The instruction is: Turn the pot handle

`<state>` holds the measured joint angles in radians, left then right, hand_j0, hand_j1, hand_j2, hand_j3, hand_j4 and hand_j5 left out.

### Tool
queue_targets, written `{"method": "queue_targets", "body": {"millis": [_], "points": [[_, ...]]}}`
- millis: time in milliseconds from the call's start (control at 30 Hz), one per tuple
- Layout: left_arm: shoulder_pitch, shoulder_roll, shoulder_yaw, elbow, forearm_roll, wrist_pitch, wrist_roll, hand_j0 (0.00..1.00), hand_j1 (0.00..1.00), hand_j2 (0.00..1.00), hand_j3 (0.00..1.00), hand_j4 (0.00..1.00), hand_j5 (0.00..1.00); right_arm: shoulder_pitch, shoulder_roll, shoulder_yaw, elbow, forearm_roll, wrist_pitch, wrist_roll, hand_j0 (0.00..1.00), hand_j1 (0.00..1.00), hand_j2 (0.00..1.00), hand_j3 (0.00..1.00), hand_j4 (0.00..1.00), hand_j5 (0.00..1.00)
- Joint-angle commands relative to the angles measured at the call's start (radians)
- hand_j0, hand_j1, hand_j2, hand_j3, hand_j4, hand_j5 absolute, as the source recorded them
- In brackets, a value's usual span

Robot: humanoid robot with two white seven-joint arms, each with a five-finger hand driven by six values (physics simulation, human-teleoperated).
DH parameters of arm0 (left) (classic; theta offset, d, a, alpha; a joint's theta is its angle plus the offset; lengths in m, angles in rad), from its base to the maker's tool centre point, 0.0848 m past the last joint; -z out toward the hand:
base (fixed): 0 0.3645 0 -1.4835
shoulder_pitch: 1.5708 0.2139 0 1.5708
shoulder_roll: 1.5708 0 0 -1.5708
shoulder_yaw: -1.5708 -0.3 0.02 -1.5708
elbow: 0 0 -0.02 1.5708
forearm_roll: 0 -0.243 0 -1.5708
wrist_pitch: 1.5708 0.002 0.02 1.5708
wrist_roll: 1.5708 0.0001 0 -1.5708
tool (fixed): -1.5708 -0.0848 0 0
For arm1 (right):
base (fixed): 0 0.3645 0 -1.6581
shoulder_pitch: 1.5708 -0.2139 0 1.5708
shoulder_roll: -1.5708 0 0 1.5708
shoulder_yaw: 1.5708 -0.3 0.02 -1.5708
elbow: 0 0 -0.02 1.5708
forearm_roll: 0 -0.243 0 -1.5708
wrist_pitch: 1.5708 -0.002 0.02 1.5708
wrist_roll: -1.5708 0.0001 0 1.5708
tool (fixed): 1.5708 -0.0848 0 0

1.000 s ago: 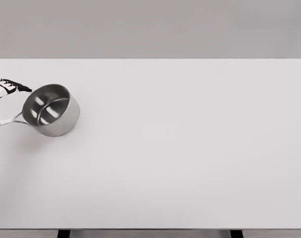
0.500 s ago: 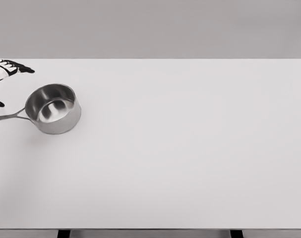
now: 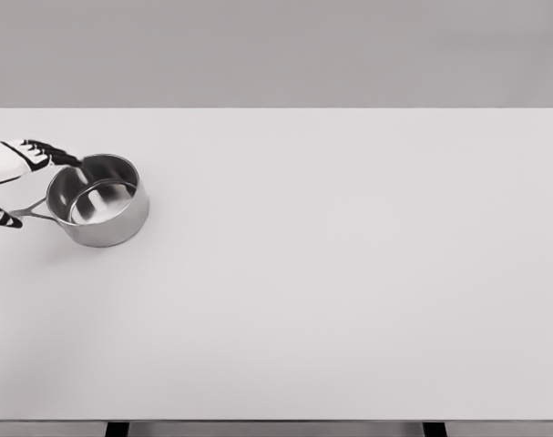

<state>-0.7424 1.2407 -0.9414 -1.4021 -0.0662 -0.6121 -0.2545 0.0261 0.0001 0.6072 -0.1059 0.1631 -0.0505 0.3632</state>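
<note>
The render is bright and evenly lit, with soft diffuse light from overhead leaving the white table [image 3: 349,273] nearly uniform, fading only slightly greyer toward its 6 o'clock edge. The pot [image 3: 97,200] throws just a faint, blurred shadow on the table toward 7 o'clock, and its steel inside carries pale reflections and a dark band (no harsh glare anywhere). Edges are mildly soft all over, as from compression, the table lines run straight with no bending at the borders, and the hand [image 3: 12,162] at 9 o'clock is cropped and a little smeared.
</note>
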Motion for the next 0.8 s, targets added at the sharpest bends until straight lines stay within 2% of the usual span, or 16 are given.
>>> {"method": "queue_targets", "body": {"millis": [0, 300, 533, 767], "points": [[0.0, -0.001, -0.007, 0.017, -0.018, 0.001, 0.0, 1.0, 1.0, 1.0, 1.0, 1.0, 1.0, 0.0, 0.0, 0.0, 0.0, -0.001, 0.0, 0.0, 1.0, 1.0, 1.0, 1.0, 1.0, 1.0], [0.005, -0.092, -0.005, 0.181, -0.124, 0.001, 0.001, 1.0, 1.0, 1.0, 1.0, 1.0, 1.0, 0.0, 0.0, 0.0, 0.0, -0.001, 0.0, 0.0, 1.0, 1.0, 1.0, 1.0, 1.0, 1.0], [0.003, -0.102, 0.007, 0.201, -0.136, 0.001, -0.003, 1.0, 1.0, 1.0, 1.0, 1.0, 1.0, 0.0, 0.0, 0.0, 0.0, -0.001, 0.0, 0.0, 1.0, 1.0, 1.0, 1.0, 1.0, 1.0], [-0.009, -0.142, 0.024, 0.209, -0.219, 0.001, -0.005, 1.0, 1.0, 1.0, 1.0, 1.0, 1.0, 0.0, 0.0, 0.0, 0.0, -0.001, 0.0, 0.0, 1.0, 1.0, 1.0, 1.0, 1.0, 1.0]]}}
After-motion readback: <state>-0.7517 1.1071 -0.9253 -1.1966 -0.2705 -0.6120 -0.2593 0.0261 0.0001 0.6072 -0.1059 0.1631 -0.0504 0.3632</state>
